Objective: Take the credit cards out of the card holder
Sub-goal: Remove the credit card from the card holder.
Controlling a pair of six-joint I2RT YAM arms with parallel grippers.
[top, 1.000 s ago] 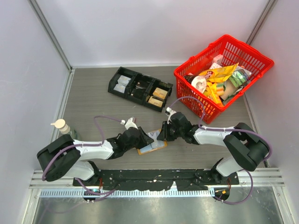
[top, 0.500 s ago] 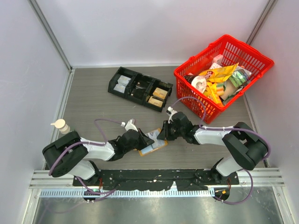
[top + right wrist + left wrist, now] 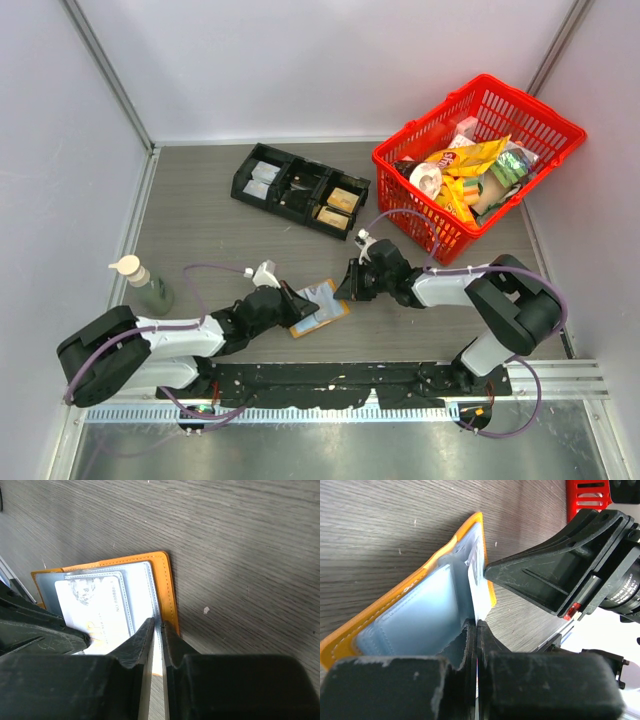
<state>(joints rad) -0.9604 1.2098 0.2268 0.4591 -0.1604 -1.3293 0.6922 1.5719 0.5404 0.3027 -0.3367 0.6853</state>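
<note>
We list, far right: one red basket point(image 3: 535, 103), filled with snack packets point(image 3: 470, 155), a yellow one uppermost. Far centre: one black tray point(image 3: 240, 183), its compartments holding small boxes. Left edge: one small bottle point(image 3: 150, 292), pale cap, upright on the grey table point(image 3: 200, 240).

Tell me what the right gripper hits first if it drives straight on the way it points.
The card holder: the right gripper, fingers nearly shut, is pinched at its inner panel's edge. Further along lies the left gripper, though depth there is unclear.
</note>
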